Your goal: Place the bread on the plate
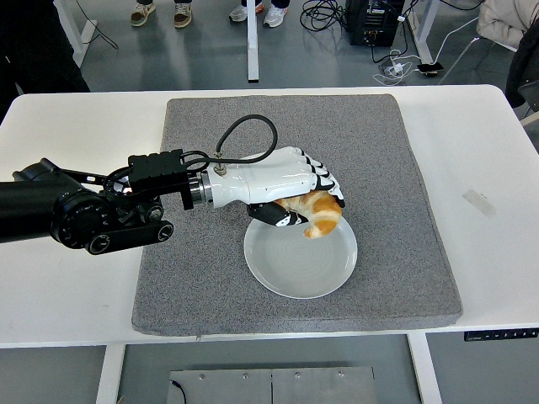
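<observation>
My left hand [305, 206], white with black fingertips, is curled around a golden croissant-shaped bread [317, 214]. It holds the bread over the far part of the pale round plate [295, 265], which lies on the grey mat [210, 278]. Whether the bread touches the plate cannot be told. The black left arm [76, 215] reaches in from the left edge. The right arm is out of view.
The grey mat covers the middle of the white table [67, 295]. A small strip of tape [478, 202] lies on the table at the right. People's feet [156, 12] and cables [396, 59] show on the floor beyond the far edge.
</observation>
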Controlling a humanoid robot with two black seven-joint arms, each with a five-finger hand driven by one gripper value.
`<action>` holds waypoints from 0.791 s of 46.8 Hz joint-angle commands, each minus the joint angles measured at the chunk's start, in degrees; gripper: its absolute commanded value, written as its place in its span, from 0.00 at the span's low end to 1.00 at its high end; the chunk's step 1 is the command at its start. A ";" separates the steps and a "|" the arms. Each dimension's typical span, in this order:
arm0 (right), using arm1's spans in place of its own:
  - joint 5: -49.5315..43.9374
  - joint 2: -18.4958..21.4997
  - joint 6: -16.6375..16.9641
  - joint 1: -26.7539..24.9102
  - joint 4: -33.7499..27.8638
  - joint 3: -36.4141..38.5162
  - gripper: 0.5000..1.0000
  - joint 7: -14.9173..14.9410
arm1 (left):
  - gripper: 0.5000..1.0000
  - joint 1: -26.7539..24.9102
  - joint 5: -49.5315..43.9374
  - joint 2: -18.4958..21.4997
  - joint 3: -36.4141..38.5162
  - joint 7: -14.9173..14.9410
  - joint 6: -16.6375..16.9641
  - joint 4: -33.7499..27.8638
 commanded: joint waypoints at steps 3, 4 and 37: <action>0.00 0.00 0.03 -0.01 0.00 0.00 1.00 -0.01 | 0.00 0.26 1.17 -0.04 1.39 0.49 0.07 0.16; 0.00 0.00 -0.06 -0.01 0.00 0.00 1.00 -0.01 | 0.00 0.26 1.17 -0.04 1.65 0.49 0.08 0.25; 0.00 0.00 0.03 -0.01 0.00 0.00 1.00 -0.01 | 0.00 3.95 1.25 -3.38 7.81 1.19 2.91 5.00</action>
